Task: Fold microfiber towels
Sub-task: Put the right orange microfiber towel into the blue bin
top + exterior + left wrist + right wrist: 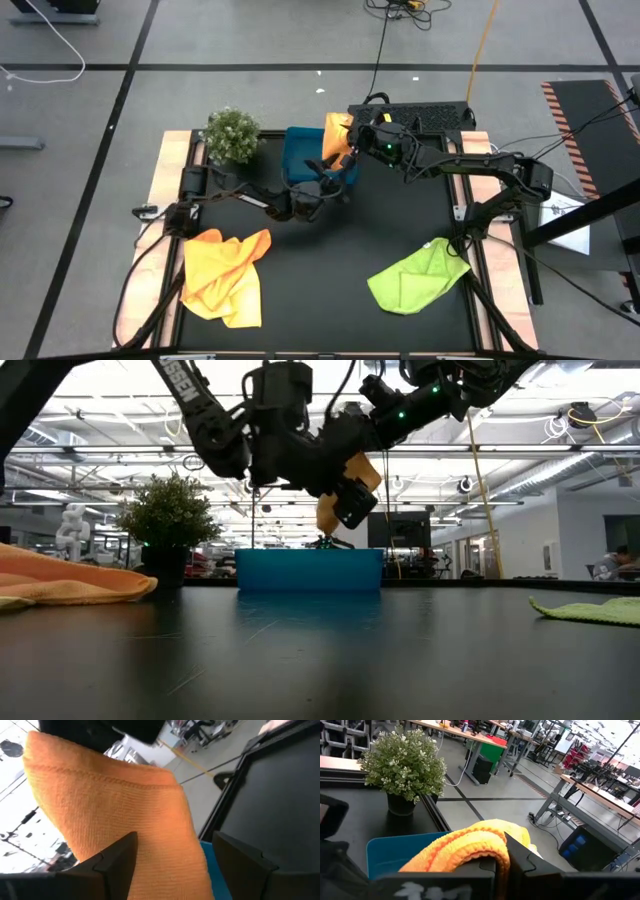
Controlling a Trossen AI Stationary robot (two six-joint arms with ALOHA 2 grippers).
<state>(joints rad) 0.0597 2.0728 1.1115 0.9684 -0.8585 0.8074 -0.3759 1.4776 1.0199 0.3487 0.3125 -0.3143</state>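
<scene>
An orange-yellow microfiber towel [336, 132], folded over, hangs over the blue tray [300, 150] at the table's far middle. My right gripper [352, 140] reaches in from the table's right and is shut on it. My left gripper [332, 180] is open just near of the tray. In the left wrist view its fingers [117, 862] stand on either side of the towel's [115, 805] lower part. A yellow and orange towel [225, 272] lies bunched on the table at near left. A lime green towel [415, 275] lies at near right. My right gripper pinches the towel's folded top [487, 847] between its two fingers, several layers together. The fingers come in about level from the table's right. The towel hangs below them, its lower end [330, 520] clear above the tray. My left gripper: I cannot tell whether it touches the towel.
A small potted plant [232, 135] stands just left of the tray at the table's far left. Wooden strips [170, 170] edge the black table top on both sides. Bare black surface lies between the two towels on the table.
</scene>
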